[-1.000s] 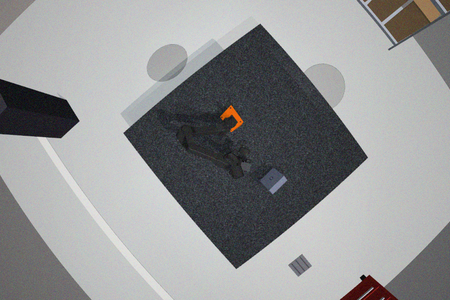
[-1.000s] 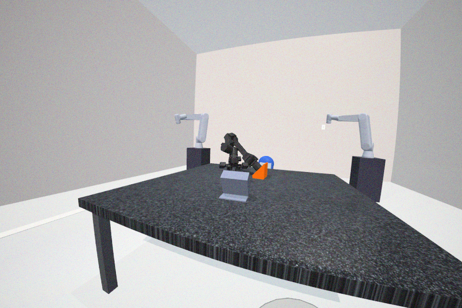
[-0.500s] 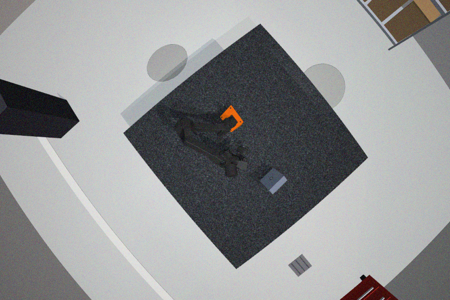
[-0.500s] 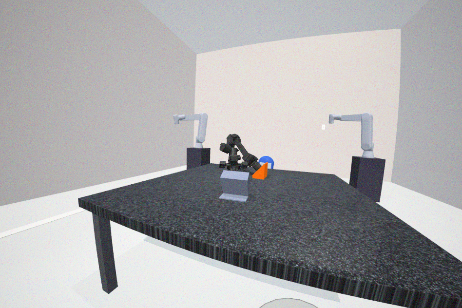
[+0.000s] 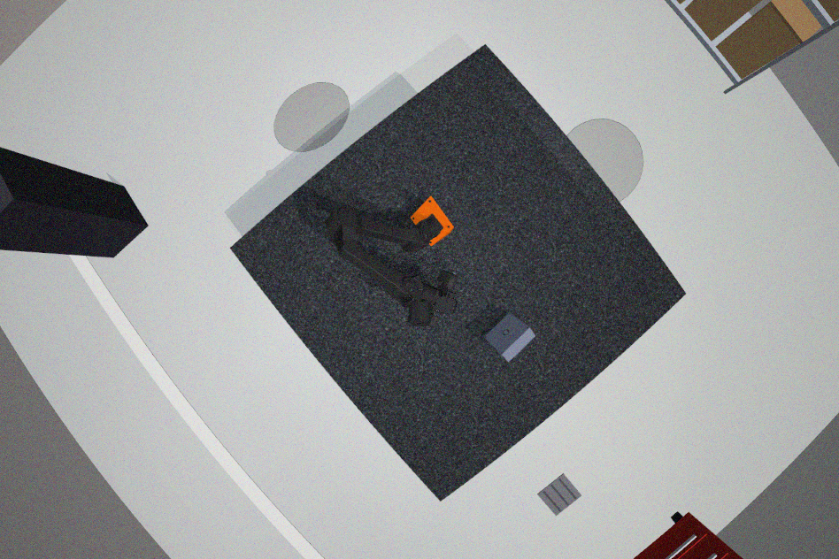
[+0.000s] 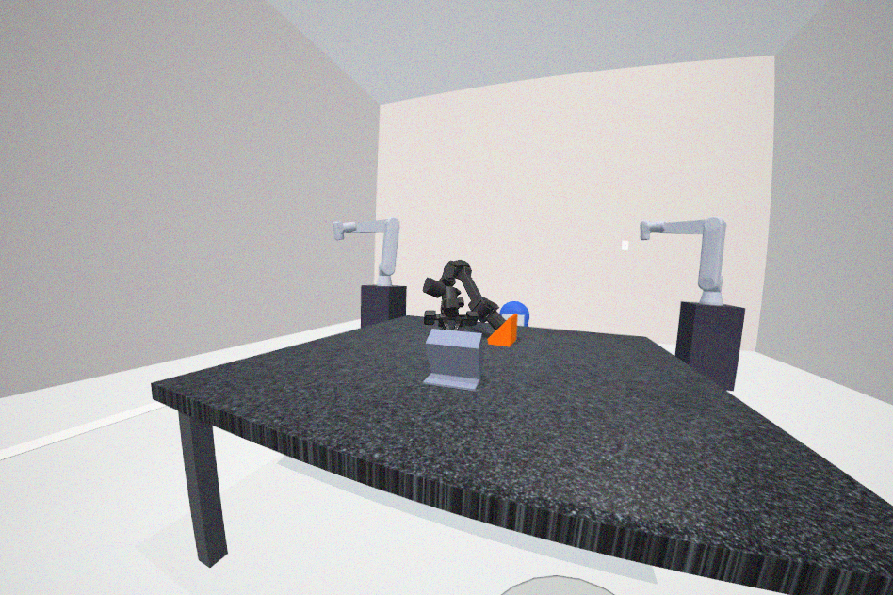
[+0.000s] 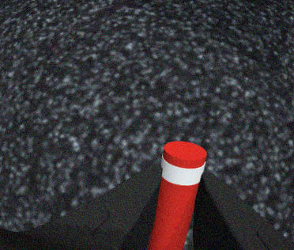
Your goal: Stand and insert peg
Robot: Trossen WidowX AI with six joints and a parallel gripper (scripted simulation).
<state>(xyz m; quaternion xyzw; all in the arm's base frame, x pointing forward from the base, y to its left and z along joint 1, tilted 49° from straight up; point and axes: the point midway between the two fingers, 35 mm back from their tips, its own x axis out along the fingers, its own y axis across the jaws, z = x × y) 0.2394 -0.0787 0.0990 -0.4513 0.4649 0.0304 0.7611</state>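
One red peg [image 7: 176,206] is pinched between the fingers of the gripper [image 5: 447,291] [image 6: 451,325] [image 7: 179,179]. Reference landmark: the sloped panel [image 5: 507,334] [image 6: 454,356]. Peg location: in the grip, near the panel and outside its hole [image 5: 505,332]. In the wrist view, the peg's long axis runs up the frame, leaning slightly right, with the white band [image 7: 182,175] near its upper end. Plain end: out of view; its exact direction relative to the panel cannot be determined.

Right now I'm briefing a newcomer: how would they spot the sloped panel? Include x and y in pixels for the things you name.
On the dark table [image 5: 539,217] [image 6: 531,413], look past the orange bracket [image 5: 442,217] [image 6: 505,332]. The sloped panel [image 5: 514,327] [image 6: 454,354] is the blue-grey block; unlike the bracket, its face has one small round hole.
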